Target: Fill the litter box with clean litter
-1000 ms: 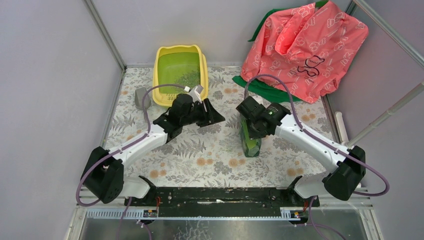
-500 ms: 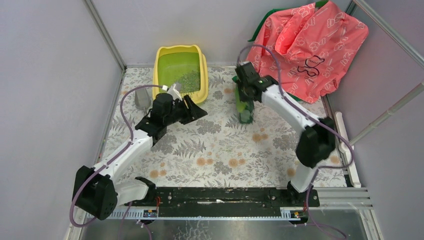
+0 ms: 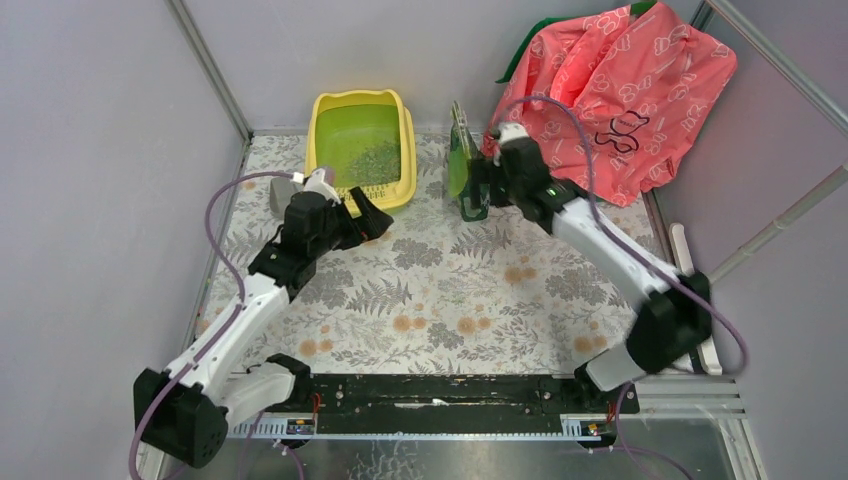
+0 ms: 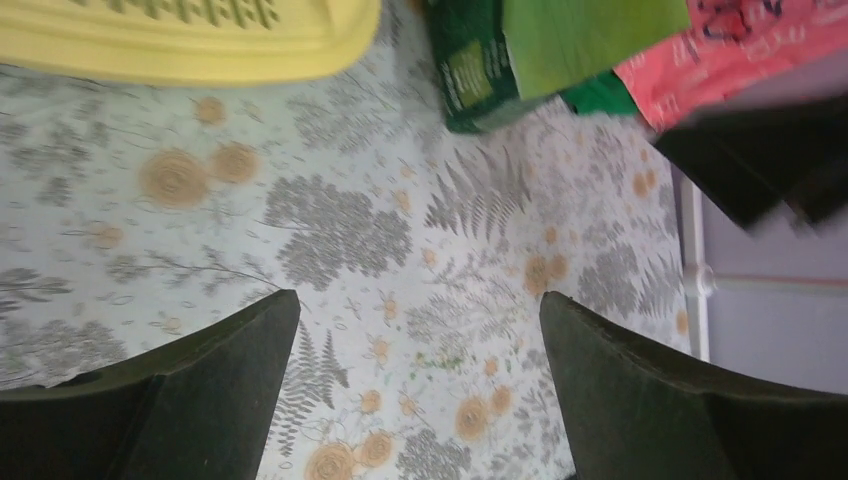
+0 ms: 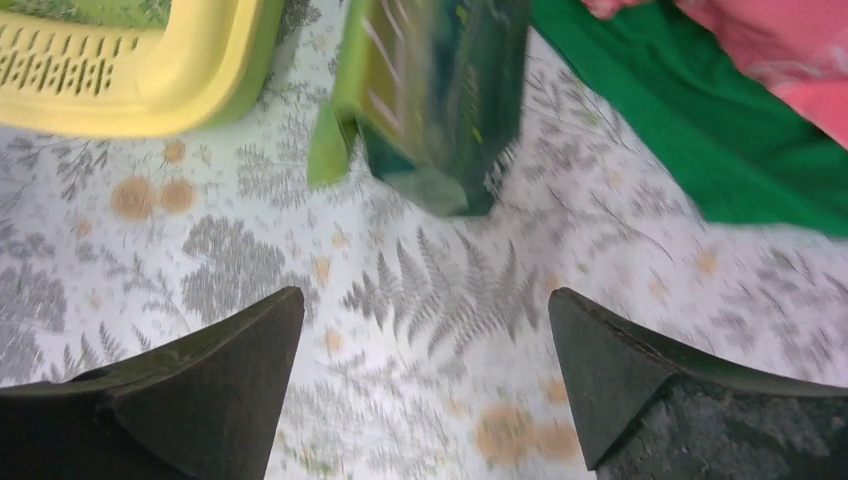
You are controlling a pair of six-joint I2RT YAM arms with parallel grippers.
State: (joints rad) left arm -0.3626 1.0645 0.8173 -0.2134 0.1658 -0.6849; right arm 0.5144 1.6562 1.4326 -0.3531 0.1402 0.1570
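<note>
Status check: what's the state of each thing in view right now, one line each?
litter box: upright, partly filled
litter: small pile in the box's near right part
green bag: standing beside the box, not held
left tool: open, empty
right tool: open, empty
pink cloth: crumpled, far right corner

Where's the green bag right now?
Top view, far side: the green bag stands between the litter box on its left and the pink cloth on its right.

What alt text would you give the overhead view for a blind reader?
Yellow litter box with some green-grey litter at the far edge of a floral table. Left end effector near it; right end effector beside an upright green bag.
</note>
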